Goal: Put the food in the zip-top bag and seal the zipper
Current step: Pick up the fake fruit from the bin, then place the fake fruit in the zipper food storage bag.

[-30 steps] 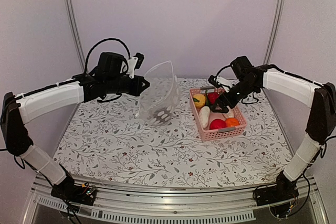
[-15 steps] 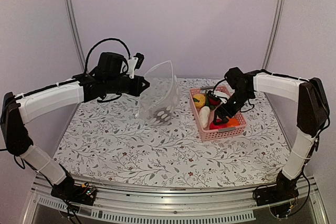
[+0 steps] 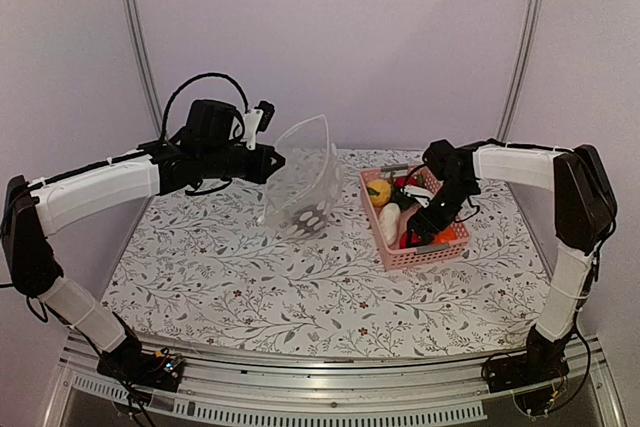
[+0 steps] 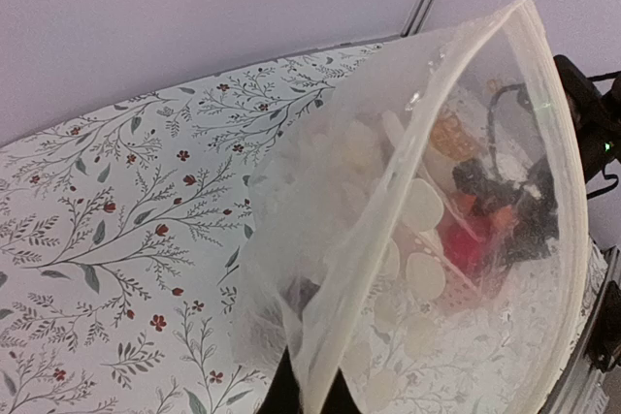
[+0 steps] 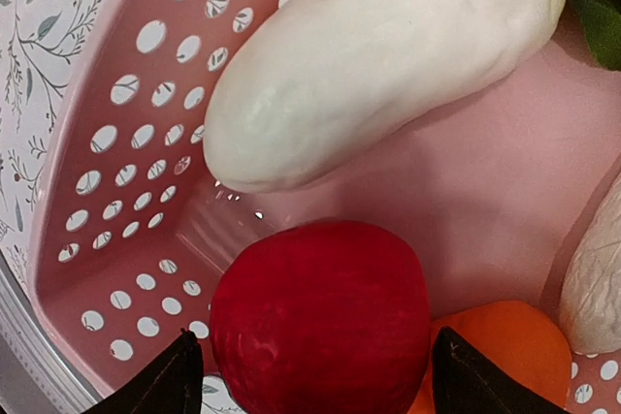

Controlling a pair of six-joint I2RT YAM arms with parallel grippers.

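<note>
- Food [image 3: 388, 219] lies in the pink basket [image 3: 400, 255] on the right side of the table [image 3: 250, 287], and none of it can be made out inside the bag.
- In the right wrist view, a red piece [image 5: 320, 307] sits in a corner of the basket, with a long white piece [image 5: 378, 55] beyond it and an orange piece [image 5: 495, 346] just beside it.
- The right end effector [image 5: 320, 380] is down in the basket, spread wide, with one finger on either side of the red piece and a gap showing on both sides.
- The left end effector [image 4: 312, 397] is pinched narrow on the edge of the zip-top bag [image 4: 427, 239].
- The bag is held up near the table's middle, well apart from the basket, with its mouth gaping toward the front.
- The zipper [image 4: 553, 113] runs unsealed along the open mouth.
</note>
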